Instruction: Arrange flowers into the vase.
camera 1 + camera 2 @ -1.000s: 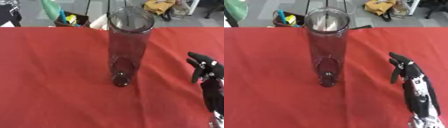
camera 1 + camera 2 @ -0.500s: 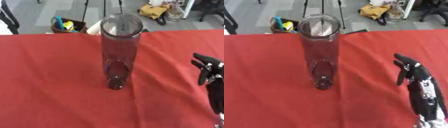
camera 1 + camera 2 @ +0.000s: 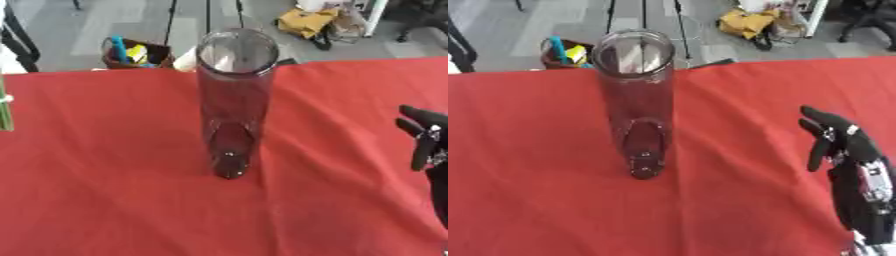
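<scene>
A tall clear glass vase (image 3: 234, 100) stands upright and empty in the middle of the red tablecloth (image 3: 105, 175). My right hand (image 3: 839, 141) hovers at the right side, well apart from the vase, open with its fingers relaxed and nothing in it. At the left edge of the left eye view a thin green strip (image 3: 4, 112) shows, perhaps stems; I cannot tell what holds it. My left hand shows in no view.
Beyond the table's far edge (image 3: 350, 62) the floor holds a brown basket with coloured items (image 3: 131, 52), tripod legs (image 3: 208, 15) and a yellow bag (image 3: 308, 22).
The camera has tilted, so the whole picture has shifted. A green strip now shows at the left edge. The right hand stays at the right side, open.
</scene>
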### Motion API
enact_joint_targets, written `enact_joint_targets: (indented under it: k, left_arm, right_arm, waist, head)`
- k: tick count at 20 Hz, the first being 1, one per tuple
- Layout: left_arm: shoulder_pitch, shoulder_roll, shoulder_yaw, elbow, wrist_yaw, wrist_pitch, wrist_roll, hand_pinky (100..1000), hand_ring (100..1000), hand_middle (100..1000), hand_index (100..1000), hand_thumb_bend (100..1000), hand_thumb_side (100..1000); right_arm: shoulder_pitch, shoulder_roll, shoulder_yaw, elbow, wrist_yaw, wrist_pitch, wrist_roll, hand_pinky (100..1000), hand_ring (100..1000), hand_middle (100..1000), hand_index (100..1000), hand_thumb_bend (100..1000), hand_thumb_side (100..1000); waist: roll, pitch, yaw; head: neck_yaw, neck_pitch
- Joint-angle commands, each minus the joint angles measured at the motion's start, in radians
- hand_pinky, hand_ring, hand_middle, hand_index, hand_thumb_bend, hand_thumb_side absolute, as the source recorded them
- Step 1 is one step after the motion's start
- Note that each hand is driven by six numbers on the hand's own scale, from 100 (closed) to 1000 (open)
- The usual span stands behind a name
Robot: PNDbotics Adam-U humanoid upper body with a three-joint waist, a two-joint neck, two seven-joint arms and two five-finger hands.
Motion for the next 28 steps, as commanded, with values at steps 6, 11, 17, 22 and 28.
enact_joint_targets:
  k: [6,11,17,22,28]
  left_arm:
    - [-0.074,-0.043,0.005,0.071,0.124,-0.085,0.126,100,100,100,100,100,858]
    - [-0.112,-0.048,-0.005,0.105,0.196,-0.152,0.198,100,100,100,100,100,854]
    - [-0.142,-0.051,-0.029,0.128,0.286,-0.222,0.288,100,100,100,100,100,846]
    - [-0.169,-0.05,-0.038,0.137,0.363,-0.263,0.365,100,100,100,100,113,850]
    - [-0.213,-0.074,-0.033,0.15,0.444,-0.313,0.457,100,100,100,100,134,851]
  right_arm:
    - [0.0,-0.022,0.008,-0.016,-0.012,-0.007,0.012,901,908,281,811,100,1000]
    - [0.003,-0.027,0.014,-0.016,-0.017,-0.01,0.02,900,908,279,810,100,1000]
    - [0.007,-0.029,0.019,-0.016,-0.018,-0.012,0.029,901,908,276,808,100,1000]
    - [0.01,-0.031,0.025,-0.016,-0.018,-0.014,0.035,900,908,275,808,100,1000]
    - [0.008,-0.03,0.033,-0.016,-0.023,-0.016,0.045,901,908,273,808,100,1000]
  waist:
    - [0.0,-0.035,-0.018]
    - [0.005,-0.04,-0.031]
    - [0.006,-0.041,-0.04]
    - [0.007,-0.045,-0.045]
    - [0.008,-0.044,-0.059]
  head:
    - [0.009,0.002]
    - [0.013,-0.006]
    - [0.014,-0.01]
    - [0.014,-0.007]
    - [0.021,-0.007]
